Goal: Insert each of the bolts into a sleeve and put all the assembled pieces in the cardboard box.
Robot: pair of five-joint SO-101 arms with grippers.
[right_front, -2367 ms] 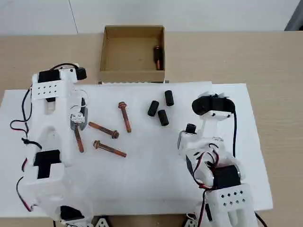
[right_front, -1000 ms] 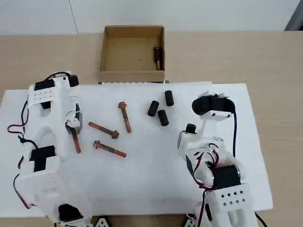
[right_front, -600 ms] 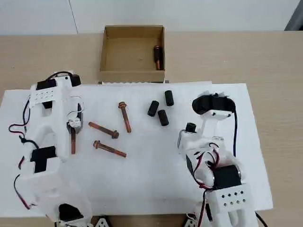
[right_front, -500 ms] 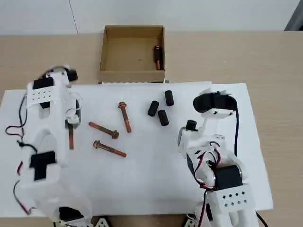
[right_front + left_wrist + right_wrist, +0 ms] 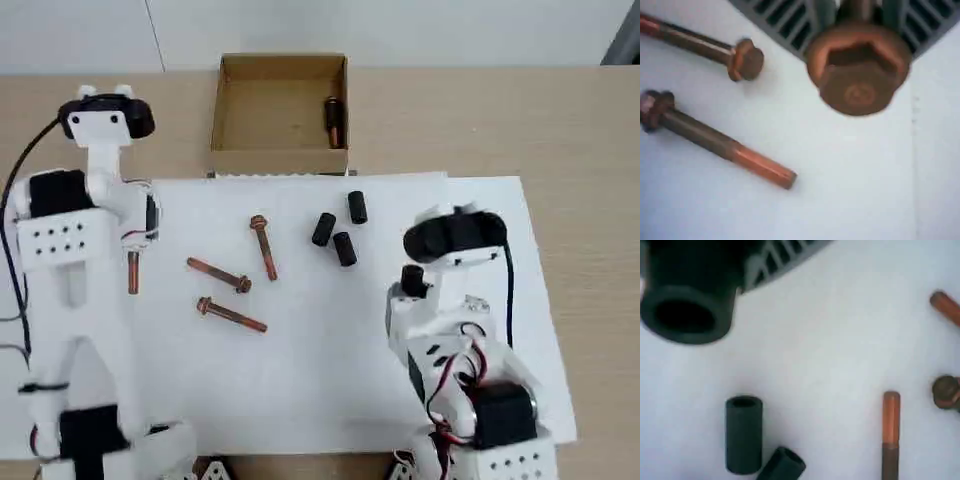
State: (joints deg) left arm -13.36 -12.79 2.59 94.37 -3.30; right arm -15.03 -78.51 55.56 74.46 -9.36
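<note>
- The bolts are coppery with flanged hex heads. Three loose bolts lie on the white paper, near three stubby black sleeves.
- One assembled piece sits in the cardboard box.
- My left claw pinches a fourth bolt by its shank.
- My right claw is clamped on a held sleeve.

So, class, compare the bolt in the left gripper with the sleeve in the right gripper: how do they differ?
The bolt is copper-coloured; the sleeve is black. The bolt ends in a flanged hex head; the sleeve is a hollow tube. Both are clamped, the bolt in the left gripper, the sleeve in the right gripper, over the white sheet.
</note>
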